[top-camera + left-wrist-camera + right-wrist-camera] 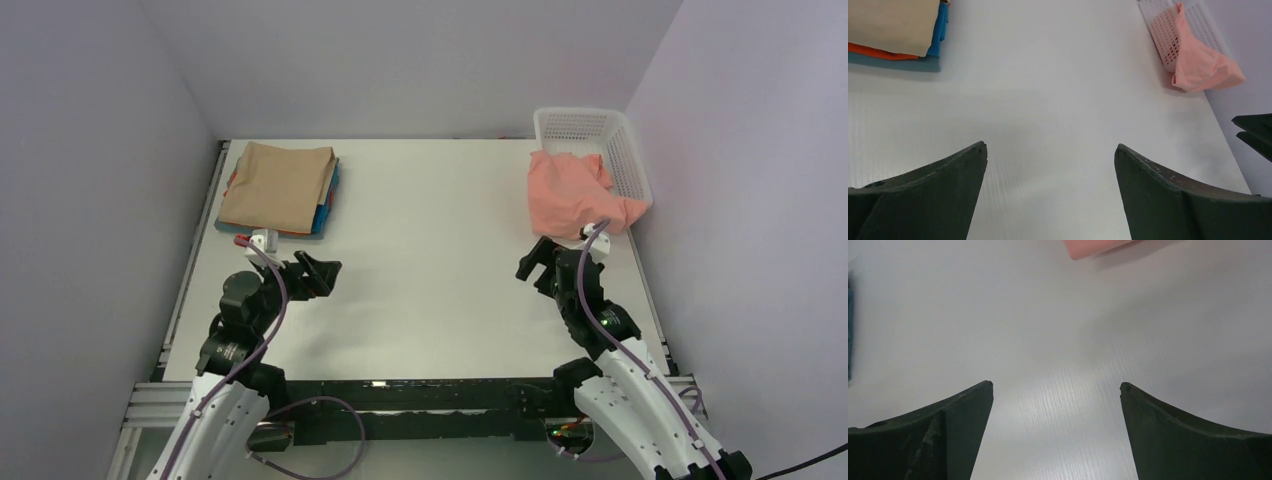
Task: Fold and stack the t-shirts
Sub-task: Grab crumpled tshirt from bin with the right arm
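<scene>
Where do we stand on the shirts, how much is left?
Done: a folded stack sits far left, tan shirt on top. In hand: nothing; left gripper and right gripper are open and empty. Left: the pink shirt, unfolded, draped over the basket rim.

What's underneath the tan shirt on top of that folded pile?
Only edges show beneath the tan shirt: a blue layer, an orange-red layer and a grey-blue layer at the bottom. The tan shirt covers the rest, so the count is unclear.

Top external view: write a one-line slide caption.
Left fingers and right fingers open; folded stack far left; pink t-shirt draped over basket far right.
</scene>
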Motion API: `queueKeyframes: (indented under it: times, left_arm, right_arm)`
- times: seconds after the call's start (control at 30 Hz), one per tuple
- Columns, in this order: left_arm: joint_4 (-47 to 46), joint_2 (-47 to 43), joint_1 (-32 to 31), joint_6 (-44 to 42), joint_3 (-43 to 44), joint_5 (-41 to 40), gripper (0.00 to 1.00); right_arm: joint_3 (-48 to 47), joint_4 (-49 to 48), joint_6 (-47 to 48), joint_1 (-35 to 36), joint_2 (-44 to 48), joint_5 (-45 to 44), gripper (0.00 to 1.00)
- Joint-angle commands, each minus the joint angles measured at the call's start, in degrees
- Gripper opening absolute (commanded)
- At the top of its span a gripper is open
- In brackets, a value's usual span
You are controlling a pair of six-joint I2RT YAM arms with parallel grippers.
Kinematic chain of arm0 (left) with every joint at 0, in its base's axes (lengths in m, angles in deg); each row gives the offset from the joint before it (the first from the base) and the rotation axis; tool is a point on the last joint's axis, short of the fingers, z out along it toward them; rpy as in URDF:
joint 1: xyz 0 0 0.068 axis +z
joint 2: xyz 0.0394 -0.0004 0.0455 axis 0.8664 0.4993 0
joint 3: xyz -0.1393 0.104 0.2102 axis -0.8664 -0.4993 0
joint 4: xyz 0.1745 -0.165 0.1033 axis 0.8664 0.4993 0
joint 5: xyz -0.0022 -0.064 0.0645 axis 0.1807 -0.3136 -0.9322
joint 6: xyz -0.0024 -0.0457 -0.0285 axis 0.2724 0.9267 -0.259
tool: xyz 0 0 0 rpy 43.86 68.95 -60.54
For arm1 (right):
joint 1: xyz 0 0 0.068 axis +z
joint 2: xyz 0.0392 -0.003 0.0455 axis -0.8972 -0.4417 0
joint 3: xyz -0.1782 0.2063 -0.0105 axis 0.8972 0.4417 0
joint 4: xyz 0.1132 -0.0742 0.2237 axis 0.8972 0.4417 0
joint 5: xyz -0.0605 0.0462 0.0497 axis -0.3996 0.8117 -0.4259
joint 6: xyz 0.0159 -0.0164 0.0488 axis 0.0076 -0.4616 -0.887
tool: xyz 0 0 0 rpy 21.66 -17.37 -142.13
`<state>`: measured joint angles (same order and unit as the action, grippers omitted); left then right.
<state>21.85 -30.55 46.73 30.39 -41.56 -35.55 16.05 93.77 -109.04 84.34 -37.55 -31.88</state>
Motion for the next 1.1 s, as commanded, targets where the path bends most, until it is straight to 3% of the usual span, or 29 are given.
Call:
queueKeyframes:
  times: [0.0,0.23,0.43,0.7,0.8,0.97,1.07]
  left_arm:
    - [-1.94,0.49,-0.13,-0.80,0.25,1.13,0.99]
    - [-1.83,0.47,-0.13,-0.84,0.19,0.91,0.99]
    - [-1.37,0.45,-0.13,-1.09,0.44,0.38,0.99]
    - [-1.46,0.51,-0.13,-1.28,0.30,-0.04,1.00]
    - [-1.55,0.76,-0.13,-1.28,0.24,-0.17,0.99]
    - [-1.53,0.95,-0.13,-1.37,0.15,-0.01,0.99]
    - [-1.20,0.73,-0.13,-1.45,0.32,-0.46,1.00]
  right_arm:
    - [-2.94,-3.74,-0.03,-0.05,-2.19,-2.58,1.00]
    - [-11.65,-0.89,-1.21,-0.78,-17.19,-12.10,1.00]
    - [-21.22,0.85,3.95,-11.58,-32.27,-7.04,1.00]
    - [-23.33,-14.56,17.64,-18.94,-42.76,-2.89,1.00]
    - [-20.41,-24.71,22.19,-19.26,-44.13,1.63,1.00]
    - [-17.22,-39.29,23.37,-19.96,-47.39,5.09,1.00]
    - [-19.06,-38.90,22.41,-20.29,-50.64,3.29,1.00]
